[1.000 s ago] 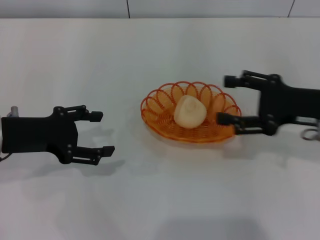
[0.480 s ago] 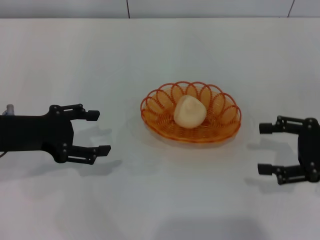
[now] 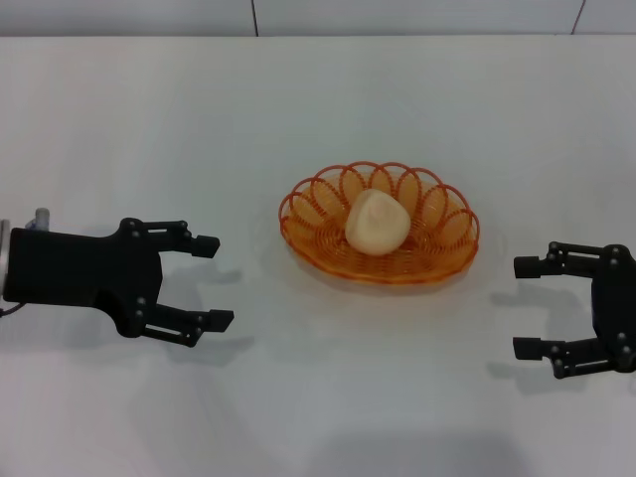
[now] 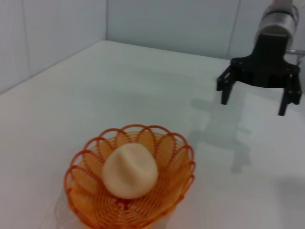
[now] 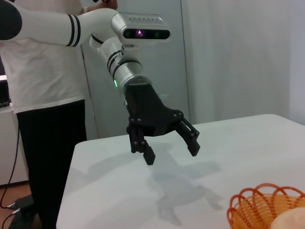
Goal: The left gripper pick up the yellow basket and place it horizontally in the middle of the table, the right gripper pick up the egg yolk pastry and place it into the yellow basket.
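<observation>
In the yellow basket (image 3: 380, 238), the egg yolk pastry (image 3: 377, 222).

Mid-surface (image 3: 328, 397), the basket (image 3: 379, 237) holding the pastry (image 3: 377, 222) is the only obstacle; bare surface lies along all edges.

- The yellow basket (image 3: 380, 237) sits on the table (image 3: 318, 109), about midway across it
- The egg yolk pastry (image 3: 377, 222) lies inside the basket (near its centre)
- The left gripper (image 3: 211, 281) is well left of the basket, fingers spread, pointing toward it
- The right gripper (image 3: 524, 306) is right of the basket, slightly nearer the robot, fingers likewise apart
</observation>
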You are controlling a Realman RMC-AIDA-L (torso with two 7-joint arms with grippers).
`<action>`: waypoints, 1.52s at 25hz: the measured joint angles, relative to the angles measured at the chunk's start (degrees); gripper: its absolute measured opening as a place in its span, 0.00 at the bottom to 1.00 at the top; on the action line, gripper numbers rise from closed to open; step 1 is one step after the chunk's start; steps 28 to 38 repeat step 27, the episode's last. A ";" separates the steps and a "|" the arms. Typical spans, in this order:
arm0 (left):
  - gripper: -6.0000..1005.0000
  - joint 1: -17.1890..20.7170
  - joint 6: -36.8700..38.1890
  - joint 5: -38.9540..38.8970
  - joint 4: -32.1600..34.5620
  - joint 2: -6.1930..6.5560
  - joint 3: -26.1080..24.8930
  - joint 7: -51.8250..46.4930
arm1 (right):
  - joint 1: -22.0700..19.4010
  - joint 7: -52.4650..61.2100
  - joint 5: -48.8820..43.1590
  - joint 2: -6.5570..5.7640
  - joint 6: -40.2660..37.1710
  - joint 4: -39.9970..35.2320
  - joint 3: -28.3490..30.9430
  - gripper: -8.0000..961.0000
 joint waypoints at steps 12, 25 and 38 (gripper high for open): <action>0.89 -0.79 0.14 1.99 -0.04 -0.35 0.47 -0.08 | 0.64 1.60 -2.36 0.57 -0.07 -0.17 -0.02 0.90; 0.89 -0.86 -0.79 2.01 -0.04 -0.39 0.30 0.00 | 0.66 1.59 -2.41 0.66 0.28 -0.14 0.03 0.90; 0.89 -0.86 -0.89 2.01 -0.04 -0.39 0.36 0.01 | 0.66 1.53 -2.39 0.66 0.34 -0.12 0.03 0.90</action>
